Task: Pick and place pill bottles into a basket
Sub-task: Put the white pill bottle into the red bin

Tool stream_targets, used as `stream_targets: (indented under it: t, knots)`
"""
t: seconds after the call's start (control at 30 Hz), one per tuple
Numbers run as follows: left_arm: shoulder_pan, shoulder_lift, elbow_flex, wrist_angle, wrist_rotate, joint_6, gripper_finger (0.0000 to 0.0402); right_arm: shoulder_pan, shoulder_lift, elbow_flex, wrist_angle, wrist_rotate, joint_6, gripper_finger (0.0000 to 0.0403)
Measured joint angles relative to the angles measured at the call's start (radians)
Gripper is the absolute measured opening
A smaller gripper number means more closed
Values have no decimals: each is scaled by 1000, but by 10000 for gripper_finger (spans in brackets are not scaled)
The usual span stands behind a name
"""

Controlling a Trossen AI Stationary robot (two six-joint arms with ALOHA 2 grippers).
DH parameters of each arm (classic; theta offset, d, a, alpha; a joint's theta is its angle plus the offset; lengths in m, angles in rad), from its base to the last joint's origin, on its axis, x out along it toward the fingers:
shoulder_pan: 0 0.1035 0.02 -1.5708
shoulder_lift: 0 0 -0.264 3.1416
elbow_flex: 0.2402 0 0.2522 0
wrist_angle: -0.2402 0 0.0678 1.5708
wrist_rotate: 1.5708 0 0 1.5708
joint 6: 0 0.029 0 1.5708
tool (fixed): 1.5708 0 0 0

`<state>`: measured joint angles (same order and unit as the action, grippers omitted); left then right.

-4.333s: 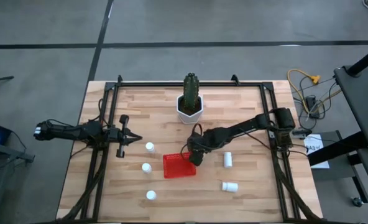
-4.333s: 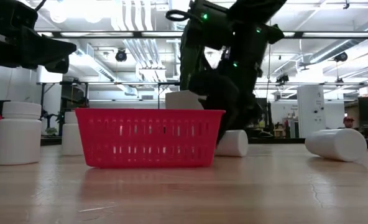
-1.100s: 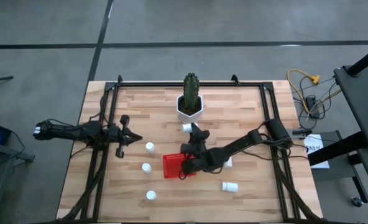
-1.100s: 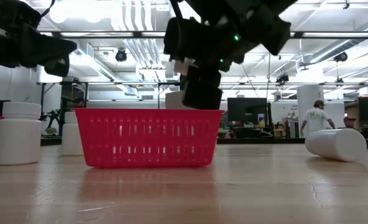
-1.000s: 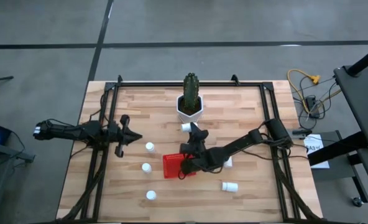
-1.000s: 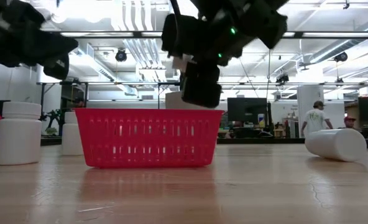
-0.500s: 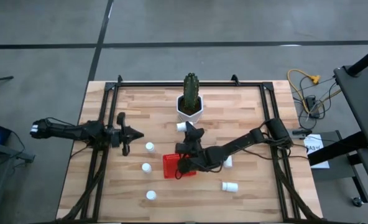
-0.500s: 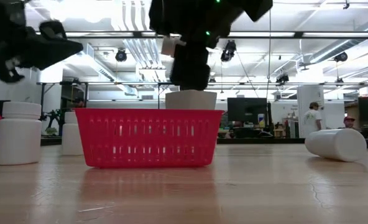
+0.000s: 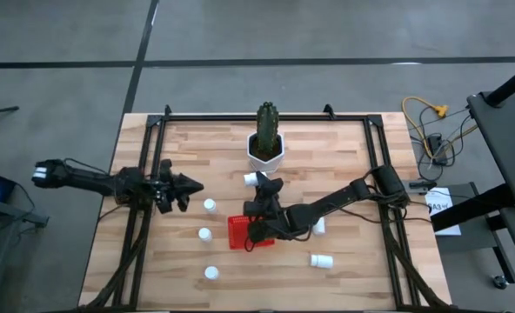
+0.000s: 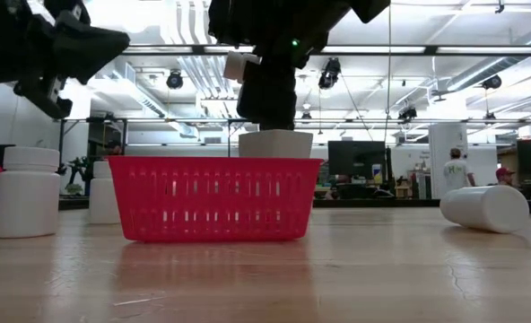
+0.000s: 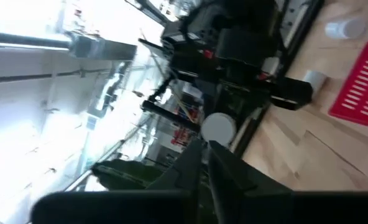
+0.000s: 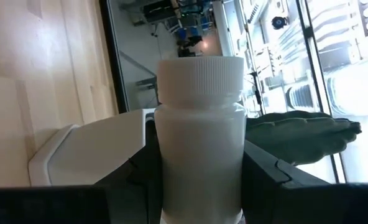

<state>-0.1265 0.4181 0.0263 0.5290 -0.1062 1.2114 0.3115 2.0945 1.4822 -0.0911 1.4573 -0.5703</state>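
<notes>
One small white plastic pill bottle with a ribbed cap sits clamped in your right tool, above the far edge of the bright red low-sided plastic basket, in front of the white hexagonal cactus pot. Three bottles stand left of the basket, two lie right. Left tool hovers over the bench's left side, fingers together.

Red basket beneath dark pincer
</notes>
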Motion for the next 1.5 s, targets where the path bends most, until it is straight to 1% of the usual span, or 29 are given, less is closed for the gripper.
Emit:
stream_targets:
  t: [0.1, 0.27, 0.37, 0.47, 0.53, 0.7, 0.83, 0.9, 1.0, 1.07, 1.2, 1.5]
  knots:
    - [0, 77, 25, 46, 0, -1, 57, 0, 0, 0, 1, 0, -2, 137]
    - [-8, 217, 50, 210, 1, -2, 141, 0, 0, 0, 1, 0, -5, 137]
    - [-8, 296, 62, 259, 3, -4, 186, 0, 0, 0, 1, 0, -13, 137]
    - [-8, 376, 88, 280, 12, -54, 217, 0, 0, 0, 1, -4, -15, 137]
    - [-8, 432, 105, 273, 14, -46, 231, 0, 0, 0, 1, -26, -16, 137]
    - [-8, 557, 172, 280, -14, 61, 242, 0, 0, 0, 1, -43, -17, 136]
    - [-8, 650, 240, 276, -76, 86, 242, 1, 0, 6, 1, -51, -34, 136]
    - [-8, 688, 275, 277, -123, 91, 242, 5, 0, 14, 1, -53, -40, 136]
    - [-8, 731, 311, 280, -176, 143, 242, 11, 0, 19, 2, -53, -38, 136]
    - [-8, 748, 326, 276, -193, 168, 242, 16, 0, 21, 1, -53, -42, 136]
    - [-8, 758, 342, 280, -195, 159, 242, 24, 0, 21, 1, -53, -42, 136]
    - [-13, 747, 342, 278, -188, 158, 242, 24, 0, 23, 3, -66, -35, 136]
